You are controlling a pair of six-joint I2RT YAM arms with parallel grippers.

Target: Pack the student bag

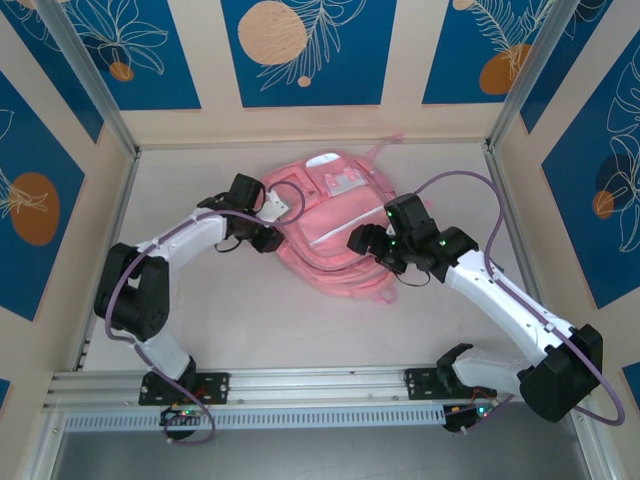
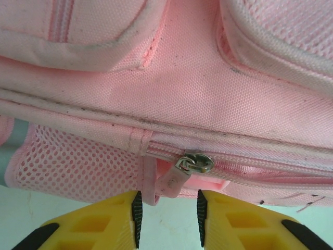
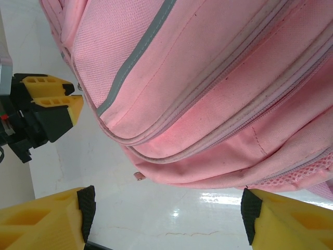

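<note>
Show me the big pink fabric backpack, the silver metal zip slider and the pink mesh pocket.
pink fabric backpack (image 1: 328, 262): top external view, front panel.
silver metal zip slider (image 2: 195, 162): left wrist view, slider body.
pink mesh pocket (image 2: 67, 166): left wrist view, netting middle.

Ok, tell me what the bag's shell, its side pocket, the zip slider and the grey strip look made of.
The student bag has a shell of matte woven synthetic fabric, going by the fine visible weave; likely polyester or nylon. Its side pocket is open mesh netting, with holes showing through. The zip slider is shiny silver, probably metal. The grey strip is smooth flat tape, possibly reflective.
</note>
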